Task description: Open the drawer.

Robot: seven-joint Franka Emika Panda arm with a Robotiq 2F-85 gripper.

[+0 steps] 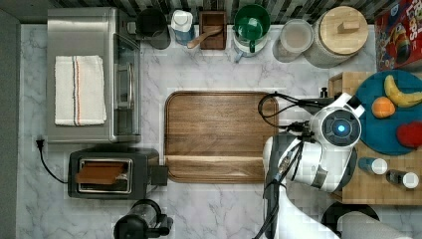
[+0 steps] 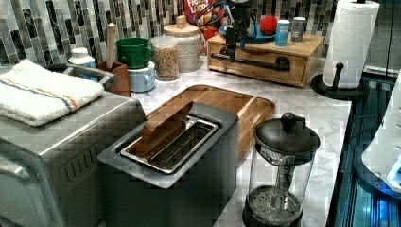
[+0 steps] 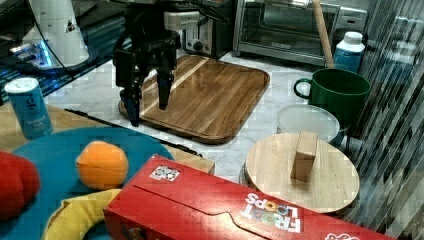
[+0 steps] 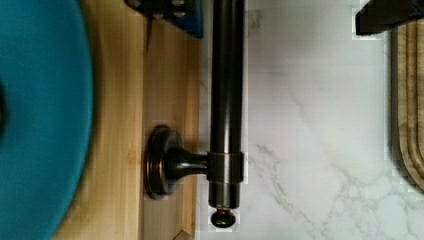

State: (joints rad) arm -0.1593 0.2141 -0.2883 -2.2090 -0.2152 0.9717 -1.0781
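Drawer of light bamboo wood, wide and shallow, with a long black bar handle on two round black mounts, sits at the far end of the marble counter in the left view, its front flush with the box around it, and the black two-fingered gripper hangs right at the handle's end on the left view's left. In the top view the white arm covers only the left edge of the drawer unit, and a round teal plate carrying fruit lies just beyond the wrist. In the right view the gripper hangs with its fingers spread apart and holding nothing, tips down at the far edge of the wooden unit, with the dark brown rounded-corner cutting board just behind it. In the wrist view the bar handle runs between the two finger ends at the picture's edges, untouched, its mount fixed to the drawer front, the teal plate to one side and marble to the other.
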